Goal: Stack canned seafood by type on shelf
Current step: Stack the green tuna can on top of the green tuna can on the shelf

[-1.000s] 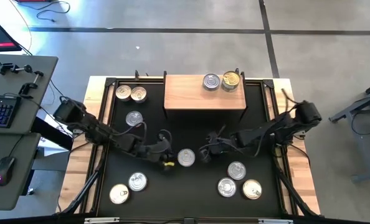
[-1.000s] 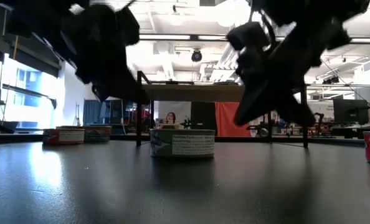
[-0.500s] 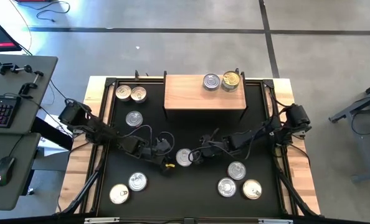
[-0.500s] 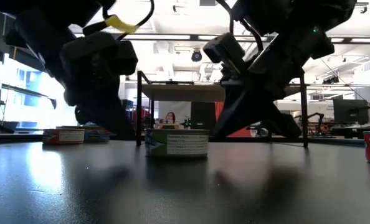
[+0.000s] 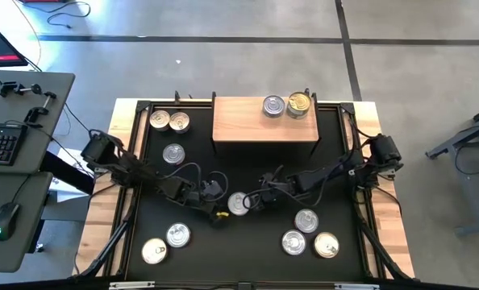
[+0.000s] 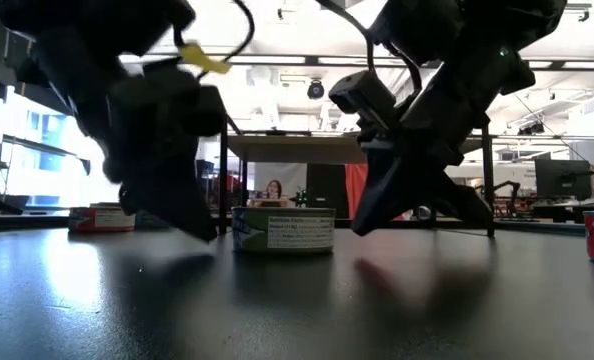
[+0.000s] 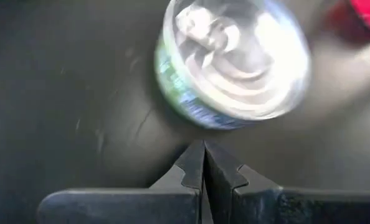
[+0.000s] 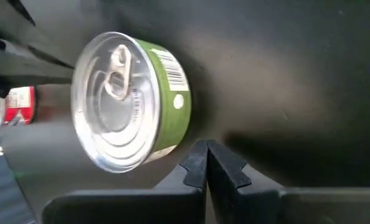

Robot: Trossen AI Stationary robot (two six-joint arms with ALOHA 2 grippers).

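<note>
Left tool: fingers pressed together, holding nothing, low over the black surface, just beside the centre tin on its left.
Right tool: fingers together too, empty, just beside the same tin on its right.
Centre tin: silver pull-tab lid, green side label, flat on the surface between the two tools.
Shelf: wooden box at the back; one silver tin and a gold-lidded tin stand on its right part.
Other tins: three near the shelf's left, two front left, three front right.
</note>
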